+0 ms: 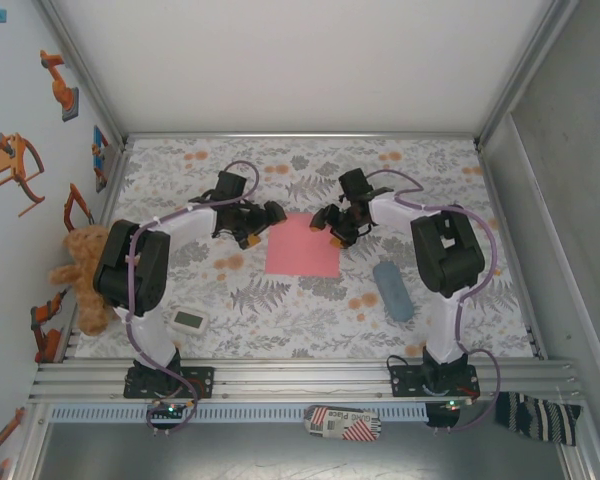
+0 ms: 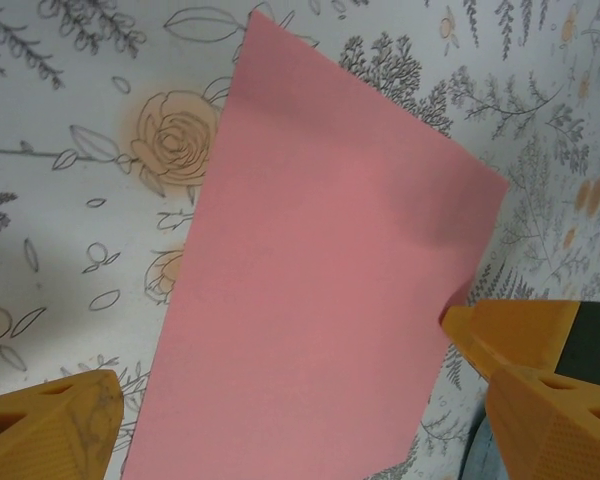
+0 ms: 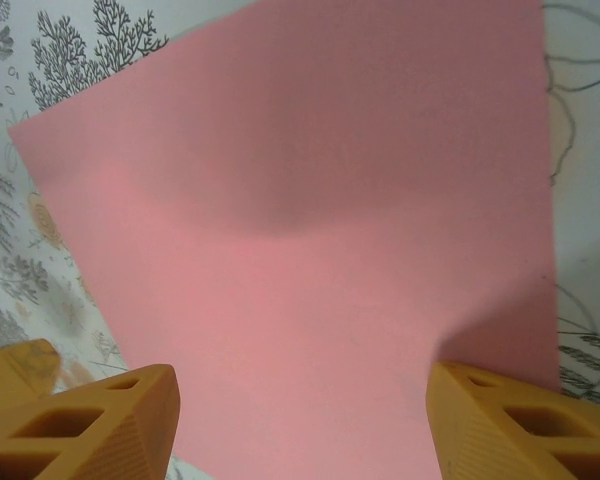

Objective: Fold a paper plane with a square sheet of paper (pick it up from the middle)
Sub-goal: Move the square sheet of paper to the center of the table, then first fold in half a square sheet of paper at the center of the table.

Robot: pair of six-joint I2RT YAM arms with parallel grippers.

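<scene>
The square sheet of paper (image 1: 302,245) is plain salmon-pink and lies flat on the floral table cover, near the middle. My left gripper (image 1: 260,225) hangs at its upper left corner, jaws wide apart. In the left wrist view the sheet (image 2: 320,280) runs between the orange fingers (image 2: 50,425), and my right gripper's fingertip touches the paper's edge. My right gripper (image 1: 327,232) is at the sheet's upper right corner. In the right wrist view the paper (image 3: 300,230) spreads under my open gripper (image 3: 300,420); one finger stands over it, the other at its edge, with nothing pinched.
A grey-blue oblong pouch (image 1: 392,290) lies right of the sheet. A small white device (image 1: 190,320) sits at the front left. A teddy bear (image 1: 80,275) leans on the left wall. A striped box (image 1: 345,422) rests below the front rail.
</scene>
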